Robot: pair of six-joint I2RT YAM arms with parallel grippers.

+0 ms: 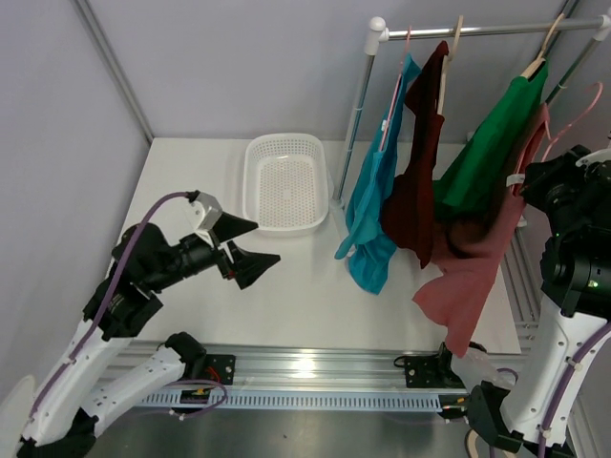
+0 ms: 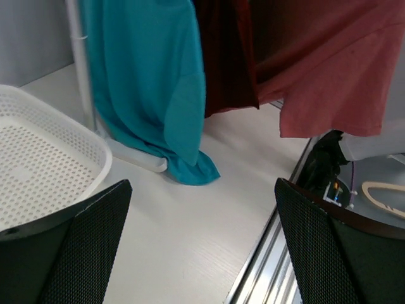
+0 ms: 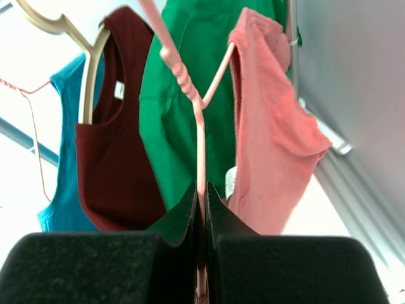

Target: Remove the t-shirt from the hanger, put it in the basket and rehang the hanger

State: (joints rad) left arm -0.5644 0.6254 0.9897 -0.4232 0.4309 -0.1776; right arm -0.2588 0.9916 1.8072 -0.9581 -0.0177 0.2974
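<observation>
A pink t-shirt point(image 1: 468, 277) droops from a pink hanger point(image 1: 571, 107) at the right end of the rack, its hem hanging low over the table's front right. In the right wrist view the pink t-shirt point(image 3: 272, 139) sits on only one arm of the pink hanger point(image 3: 199, 114); the other arm is bare. My right gripper point(image 3: 203, 190) is shut on the hanger's bare arm, seen from above as the right gripper point(image 1: 535, 183) beside the shirt. My left gripper point(image 1: 260, 240) hangs open over the table middle, holding nothing; from the left wrist the left gripper point(image 2: 202, 187) faces the teal shirt.
A teal shirt point(image 1: 377, 210), a maroon shirt point(image 1: 420, 172) and a green shirt point(image 1: 492, 143) hang from the rail point(image 1: 477, 31) on a pole point(image 1: 353, 114). A white perforated basket point(image 1: 250, 181) sits at the back of the table. Grey walls close in both sides.
</observation>
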